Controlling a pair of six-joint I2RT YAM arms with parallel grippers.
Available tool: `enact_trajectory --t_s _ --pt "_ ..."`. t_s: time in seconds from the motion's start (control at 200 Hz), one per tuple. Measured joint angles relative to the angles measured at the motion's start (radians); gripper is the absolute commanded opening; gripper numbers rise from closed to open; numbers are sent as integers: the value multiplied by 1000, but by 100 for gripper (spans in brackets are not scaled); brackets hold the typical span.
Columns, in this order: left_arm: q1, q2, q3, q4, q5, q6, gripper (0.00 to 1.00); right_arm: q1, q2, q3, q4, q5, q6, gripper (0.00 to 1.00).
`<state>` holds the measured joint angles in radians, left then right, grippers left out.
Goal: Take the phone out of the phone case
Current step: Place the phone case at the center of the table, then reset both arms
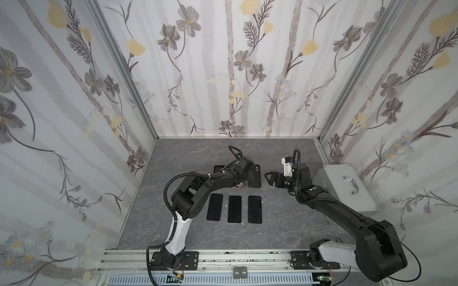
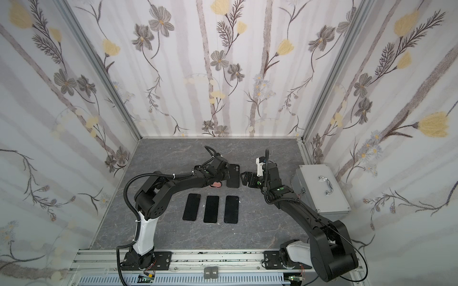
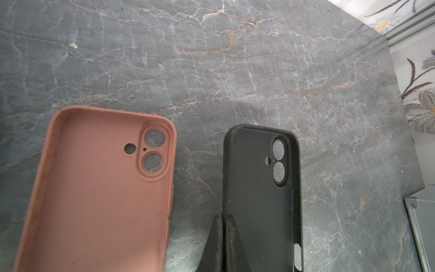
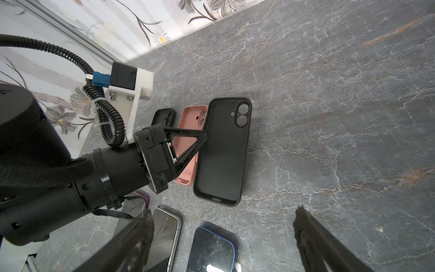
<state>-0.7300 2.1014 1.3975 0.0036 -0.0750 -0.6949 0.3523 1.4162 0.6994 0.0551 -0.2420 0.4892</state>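
Note:
A black phone case (image 3: 259, 188) lies open side up and empty on the grey marble table (image 3: 211, 58); it also shows in both top views (image 1: 255, 177) (image 2: 233, 177). My left gripper (image 3: 223, 219) is shut on its long side wall, one finger inside and one outside, as the right wrist view also shows (image 4: 206, 136). Three bare phones lie side by side nearer the front (image 1: 214, 206) (image 1: 234, 209) (image 1: 254, 209). My right gripper (image 4: 223, 210) hangs open and empty just right of the case (image 1: 269, 178), above the blue-edged phone (image 4: 211, 249).
An empty pink case (image 3: 94, 188) lies beside the black one, and another black case (image 4: 163, 116) lies beyond it. A closed metal box with a handle (image 1: 347, 188) stands at the right wall. My left arm (image 1: 198, 188) reaches over the cases.

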Motion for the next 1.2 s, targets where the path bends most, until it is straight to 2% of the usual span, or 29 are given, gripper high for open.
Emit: enact_trajectory --t_s 0.335,0.49,0.729,0.839,0.964,1.044,1.139,1.199 --pt "11 60 51 -2 18 8 0 0 5 0 -3 -14 -2 92" --pt "12 69 59 -5 24 8 13 0 5 0 -5 -13 -5 92" --pt "12 49 44 -18 21 13 24 0 -30 0 -19 -10 -9 94" --pt "4 -23 34 -29 3 45 32 -1 -104 1 -21 -10 -12 97" --pt "-23 -155 8 -9 -32 96 29 -1 -241 -10 8 -5 -24 100" --pt "-42 -246 -25 23 -46 144 32 -1 -321 -24 32 19 -29 100" --pt "-47 -356 -108 75 -60 185 44 -1 -410 -59 66 64 -45 100" --pt "-45 -446 -211 126 -76 206 61 -1 -465 -98 100 102 -54 98"
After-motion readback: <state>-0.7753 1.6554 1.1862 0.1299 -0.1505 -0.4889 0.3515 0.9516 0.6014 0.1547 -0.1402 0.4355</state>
